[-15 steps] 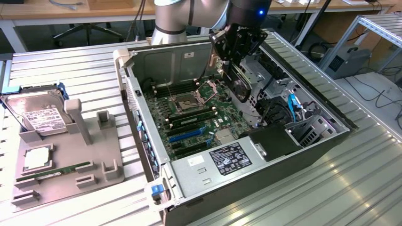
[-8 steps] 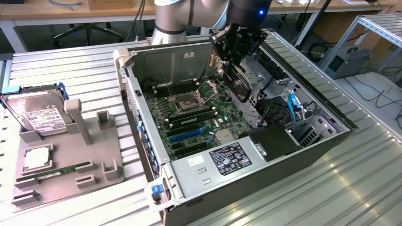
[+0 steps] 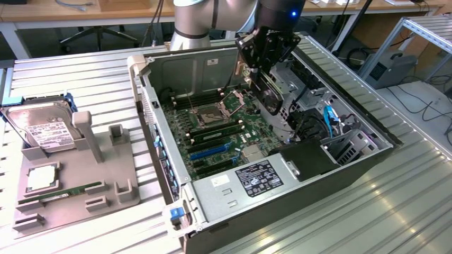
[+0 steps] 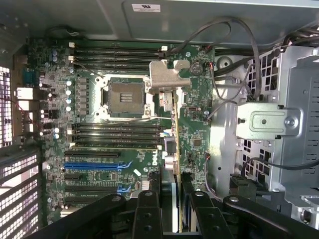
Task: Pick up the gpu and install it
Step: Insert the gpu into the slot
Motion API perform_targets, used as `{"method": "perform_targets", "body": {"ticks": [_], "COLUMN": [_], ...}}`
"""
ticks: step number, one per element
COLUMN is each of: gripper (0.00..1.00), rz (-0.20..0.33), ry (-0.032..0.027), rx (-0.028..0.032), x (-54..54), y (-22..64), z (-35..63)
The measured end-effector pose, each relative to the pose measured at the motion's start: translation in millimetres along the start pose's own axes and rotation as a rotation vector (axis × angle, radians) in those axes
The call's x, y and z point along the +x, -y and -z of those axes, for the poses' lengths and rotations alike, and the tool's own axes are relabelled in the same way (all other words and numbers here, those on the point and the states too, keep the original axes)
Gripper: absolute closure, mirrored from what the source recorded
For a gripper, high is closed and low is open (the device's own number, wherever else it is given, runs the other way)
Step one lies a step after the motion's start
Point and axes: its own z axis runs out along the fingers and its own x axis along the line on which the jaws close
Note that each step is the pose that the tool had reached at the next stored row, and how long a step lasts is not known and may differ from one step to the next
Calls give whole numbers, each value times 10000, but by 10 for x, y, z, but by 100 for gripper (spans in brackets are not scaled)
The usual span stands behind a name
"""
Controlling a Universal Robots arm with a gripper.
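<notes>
In the exterior view my gripper (image 3: 260, 71) hangs over the open computer case (image 3: 152, 79), shut on the gpu (image 3: 274, 106). The card hangs down on edge, a dark slab reaching toward the motherboard (image 3: 219, 127) on the drive-cage side. In the wrist view the gpu (image 4: 172, 149) shows edge-on between my two black fingers (image 4: 148, 211), its silver end bracket (image 4: 164, 77) at the far end. It floats above the green motherboard (image 4: 124, 149), beside the CPU socket (image 4: 122, 97) and away from the blue slot (image 4: 94, 166).
A grey fixture (image 3: 71, 206) at the exterior view's left holds a silver hard drive (image 3: 42, 129), a CPU (image 3: 41, 177) and a green RAM stick (image 3: 60, 193). Inside the case are the power supply (image 3: 258, 177), a metal drive cage (image 4: 279, 124) and loose cables (image 4: 224, 59).
</notes>
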Motion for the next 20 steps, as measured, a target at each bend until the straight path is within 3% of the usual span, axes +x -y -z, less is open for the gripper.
{"method": "perform_targets", "body": {"ticks": [20], "gripper": [73], "rz": [131], "ry": [1], "rx": [15], "x": [0], "y": [0], "z": [0]}}
